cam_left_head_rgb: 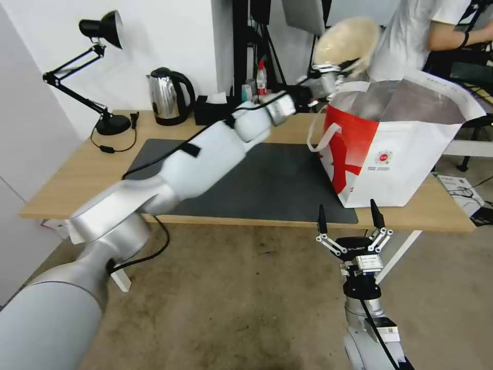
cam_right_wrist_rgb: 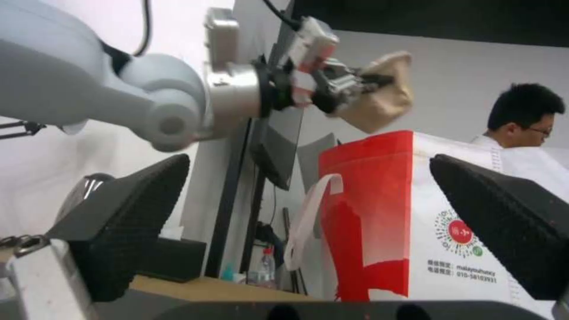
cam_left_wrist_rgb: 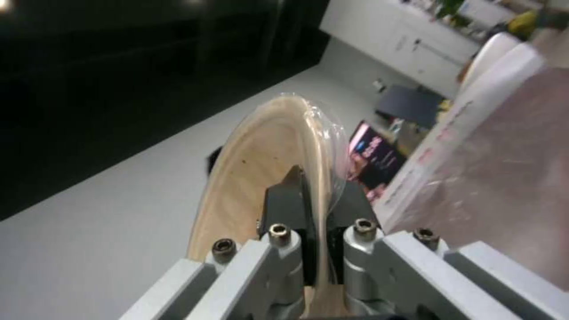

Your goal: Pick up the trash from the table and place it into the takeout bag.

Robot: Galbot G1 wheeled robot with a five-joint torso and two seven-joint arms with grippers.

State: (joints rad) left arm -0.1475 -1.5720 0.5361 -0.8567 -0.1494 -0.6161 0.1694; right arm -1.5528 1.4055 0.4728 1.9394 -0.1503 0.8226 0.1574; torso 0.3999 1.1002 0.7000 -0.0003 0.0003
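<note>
Head view: I have the left gripper [cam_left_head_rgb: 328, 69] clamped on the rim of the round tan lidded bowl [cam_left_head_rgb: 346, 41], tipped on edge above the takeout bag's [cam_left_head_rgb: 405, 154] open mouth at the table's [cam_left_head_rgb: 67, 185] right end.
Head view, right: right gripper [cam_left_head_rgb: 350, 222] parked below the table's front edge, fingers spread, holding nothing.
Left wrist view: fingers [cam_left_wrist_rgb: 290, 209] pinch the bowl [cam_left_wrist_rgb: 266, 178] rim; foil lining just beside.
Right wrist view: bag [cam_right_wrist_rgb: 450, 222] has a round logo, small print beneath reads roughly "010-58103931".
Judgement: bag's mouth is directly below; left arm is nearer.
</note>
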